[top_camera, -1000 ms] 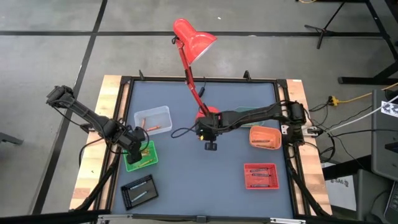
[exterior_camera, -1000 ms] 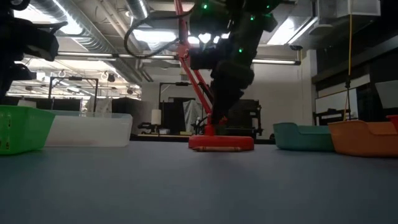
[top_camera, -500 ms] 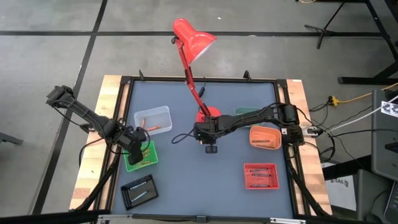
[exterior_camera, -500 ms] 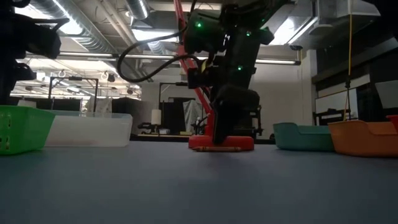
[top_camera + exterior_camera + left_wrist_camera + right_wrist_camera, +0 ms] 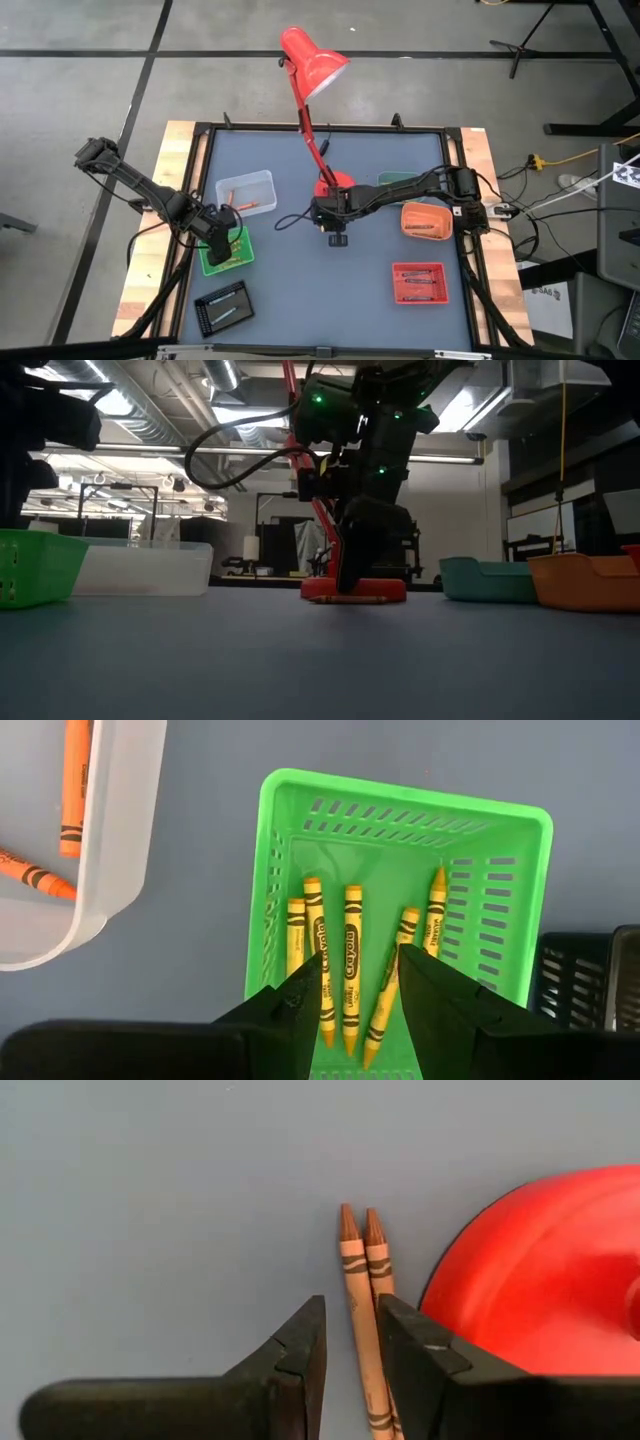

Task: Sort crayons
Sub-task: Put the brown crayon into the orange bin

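right end effector [image 5: 350,1355] open, straddling nearer of two brown crayons [image 5: 362,1305], side by side, parallel, tips pointing away from wrist, beside red lamp base [image 5: 540,1280] mid-table [image 5: 380,300] | left end effector [image 5: 358,995] open, empty, above green tray [image 5: 400,815]: five yellow crayons [image 5: 352,965] lying lengthwise | clear tray [image 5: 115,840]: orange crayons [image 5: 75,780]

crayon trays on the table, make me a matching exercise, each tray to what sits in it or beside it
Things:
1. green basket
2. clear tray
3. red lamp base
4. red tray

Contents or neighbours:
A. orange crayons inside
B. two brown crayons lying beside it on the mat
C. yellow crayons inside
D. dark crayons inside

Pairs: 1-C, 2-A, 3-B, 4-D
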Controlling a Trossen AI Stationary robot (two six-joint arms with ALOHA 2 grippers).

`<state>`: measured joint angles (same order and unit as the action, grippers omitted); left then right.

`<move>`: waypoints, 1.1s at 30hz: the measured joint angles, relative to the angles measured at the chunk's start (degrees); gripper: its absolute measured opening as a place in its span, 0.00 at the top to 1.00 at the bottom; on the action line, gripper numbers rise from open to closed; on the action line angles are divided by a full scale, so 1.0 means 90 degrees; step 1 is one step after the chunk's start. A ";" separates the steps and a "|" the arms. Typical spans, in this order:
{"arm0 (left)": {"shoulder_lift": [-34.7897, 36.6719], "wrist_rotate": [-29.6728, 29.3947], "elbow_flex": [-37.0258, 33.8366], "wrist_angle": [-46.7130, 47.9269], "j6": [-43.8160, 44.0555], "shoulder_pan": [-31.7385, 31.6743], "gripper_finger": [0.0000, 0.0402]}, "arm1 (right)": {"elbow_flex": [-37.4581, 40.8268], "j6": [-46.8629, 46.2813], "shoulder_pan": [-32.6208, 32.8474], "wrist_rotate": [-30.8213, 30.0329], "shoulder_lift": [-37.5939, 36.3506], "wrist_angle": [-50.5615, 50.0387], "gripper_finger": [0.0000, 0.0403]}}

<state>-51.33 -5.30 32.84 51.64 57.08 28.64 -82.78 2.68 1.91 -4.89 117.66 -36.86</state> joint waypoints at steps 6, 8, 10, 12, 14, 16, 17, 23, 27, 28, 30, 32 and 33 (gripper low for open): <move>-0.0002 -0.0006 0.0000 0.0001 0.0121 0.0000 0.71 | -0.0085 -0.0124 -0.0002 0.0024 -0.0036 -0.0144 0.77; -0.0002 -0.0009 0.0000 0.0000 0.0120 0.0000 0.71 | -0.0160 -0.0126 0.0038 0.0018 -0.0036 -0.0135 0.77; -0.0002 -0.0017 0.0000 0.0000 0.0119 0.0000 0.71 | -0.0254 -0.0124 0.0104 -0.0035 -0.0036 -0.0120 0.77; -0.0002 -0.0033 0.0000 0.0000 0.0117 0.0000 0.71 | -0.0362 -0.0122 0.0187 -0.0068 -0.0036 0.0019 0.77; -0.0002 -0.0098 0.0000 0.0000 0.0119 0.0000 0.71 | -0.0393 -0.0104 0.0260 -0.0059 -0.0043 0.0318 0.77; -0.0002 -0.0189 0.0000 -0.0005 0.0119 0.0000 0.71 | -0.0391 -0.0100 0.0304 -0.0058 -0.0043 0.0521 0.77; -0.0002 -0.0234 0.0000 -0.0014 0.0117 0.0000 0.71 | -0.0389 -0.0098 0.0304 -0.0053 -0.0041 0.0607 0.77; -0.0002 -0.0340 0.0000 -0.0062 0.0117 0.0000 0.71 | -0.0386 -0.0102 0.0226 -0.0286 -0.0004 0.0744 0.77; -0.0002 -0.0342 0.0000 -0.0188 0.0117 0.0000 0.71 | -0.0310 -0.0100 0.0226 -0.0397 -0.0003 0.0755 0.77; -0.0002 -0.0342 0.0000 -0.0201 0.0117 0.0000 0.71 | -0.0273 -0.0101 0.0226 -0.0396 -0.0003 0.0755 0.77; -0.0002 -0.0342 0.0000 -0.0206 0.0117 0.0000 0.71 | -0.0164 -0.0102 0.0240 -0.0398 -0.0004 0.0770 0.77; -0.0002 -0.0342 0.0000 -0.0206 0.0117 0.0000 0.71 | -0.0024 -0.0101 0.0243 -0.0401 -0.0002 0.0742 0.77; -0.0002 -0.0342 0.0000 -0.0206 0.0117 0.0000 0.71 | 0.0033 -0.0100 0.0243 -0.0401 0.0000 0.0734 0.77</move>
<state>-51.35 -8.38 32.84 49.78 58.13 28.64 -82.49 1.77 4.10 -8.49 117.67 -30.25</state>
